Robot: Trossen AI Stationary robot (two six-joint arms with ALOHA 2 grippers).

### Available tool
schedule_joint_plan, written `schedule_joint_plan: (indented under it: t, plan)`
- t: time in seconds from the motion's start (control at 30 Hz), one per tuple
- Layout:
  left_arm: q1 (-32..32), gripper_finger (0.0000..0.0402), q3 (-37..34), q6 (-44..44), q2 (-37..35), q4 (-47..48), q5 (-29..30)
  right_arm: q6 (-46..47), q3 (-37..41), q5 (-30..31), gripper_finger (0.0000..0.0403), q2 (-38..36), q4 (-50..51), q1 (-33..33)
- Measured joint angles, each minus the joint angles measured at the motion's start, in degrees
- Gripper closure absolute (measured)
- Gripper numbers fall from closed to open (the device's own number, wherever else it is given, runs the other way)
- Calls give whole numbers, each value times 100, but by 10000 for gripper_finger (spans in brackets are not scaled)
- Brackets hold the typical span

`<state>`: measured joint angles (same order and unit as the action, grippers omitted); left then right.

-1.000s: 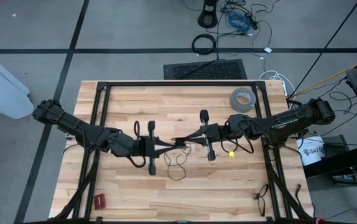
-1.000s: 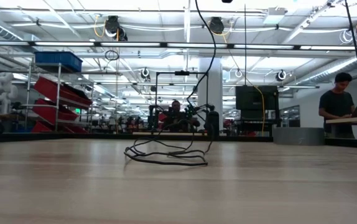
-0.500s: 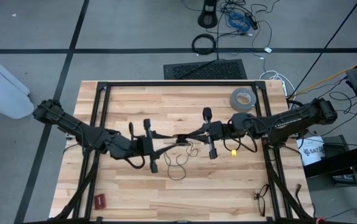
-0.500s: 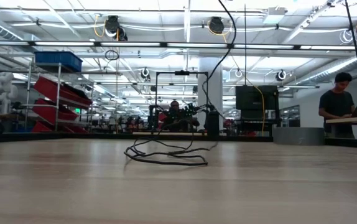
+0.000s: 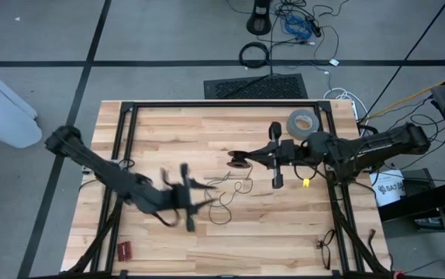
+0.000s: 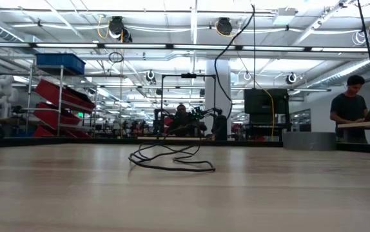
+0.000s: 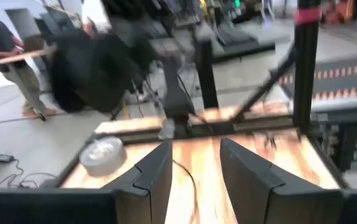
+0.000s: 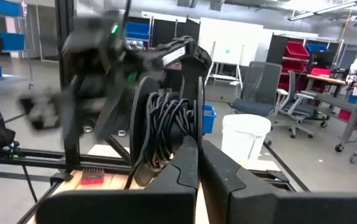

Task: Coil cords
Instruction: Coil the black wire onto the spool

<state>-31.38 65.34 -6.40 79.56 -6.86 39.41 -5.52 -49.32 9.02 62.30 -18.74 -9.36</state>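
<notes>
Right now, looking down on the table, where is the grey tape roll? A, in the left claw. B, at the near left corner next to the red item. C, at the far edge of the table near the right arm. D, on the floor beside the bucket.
C: the grey tape roll lies flat on the wooden table by its far edge, just beyond the right arm, touching neither claw.

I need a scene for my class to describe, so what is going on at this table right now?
Two robot arms are working on a thin black cord lying in loose loops on the wooden table. The right end effector is shut on one end, lifted above the table. The left end effector is open beside the loops, holding nothing. The cord is not yet coiled. A grey tape roll lies untouched.
</notes>
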Motion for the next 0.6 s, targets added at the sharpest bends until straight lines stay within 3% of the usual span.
schedule_joint_plan:
  t: [0.23, 0.37, 0.5, 0.6]
  plan:
    - [238, 260, -7, -5, 1395, -1705, -187, 50, 0, -13, 403, -294, 290, -11]
    - [540, 260, -11, 523, 1906, -2473, -252, 87, 0, -23, 403, -380, 519, -13]
    - [806, 260, -7, 761, 2421, -3340, -1078, 148, 0, -29, 403, -438, 715, -11]
    - [857, 260, -11, 758, 2723, -3782, -1222, 221, 0, -31, 403, -504, 723, -12]
